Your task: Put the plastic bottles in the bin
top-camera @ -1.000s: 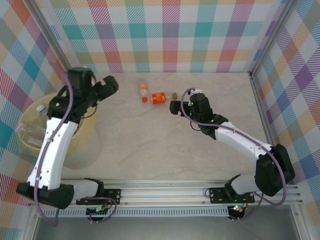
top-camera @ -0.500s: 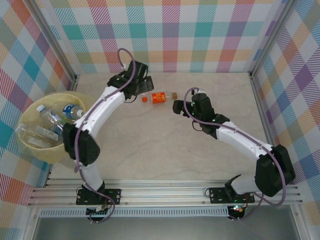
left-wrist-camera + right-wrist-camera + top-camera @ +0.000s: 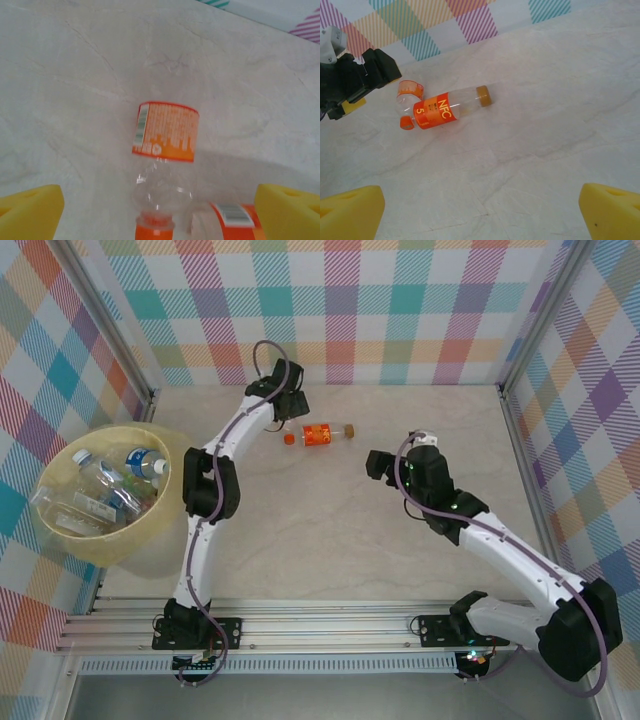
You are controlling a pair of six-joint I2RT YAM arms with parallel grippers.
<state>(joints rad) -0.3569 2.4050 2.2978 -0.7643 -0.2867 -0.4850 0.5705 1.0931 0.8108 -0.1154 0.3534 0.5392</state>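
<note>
- Since a second ago the left arm has swung from above the bin [image 3: 140, 535] out to the far side of the table [image 3: 330, 540], and the right gripper [image 3: 378, 462] has drawn back from the bottles.
- Left gripper [image 3: 287, 403] hovers over the small orange-labelled bottle [image 3: 165, 132], its yellow pads [image 3: 30, 212] wide apart on either side, touching nothing.
- That bottle lies on its side, its orange cap nearest the left wrist camera.
- NFC bottle [image 3: 320, 434] lies just beside it, brown cap pointing right; the two seem to touch, though the overlap makes this hard to tell.
- Right gripper's fingers are spread wide, holding nothing.
- Several clear bottles [image 3: 105, 480] lie inside the bin at the table's left edge.
</note>
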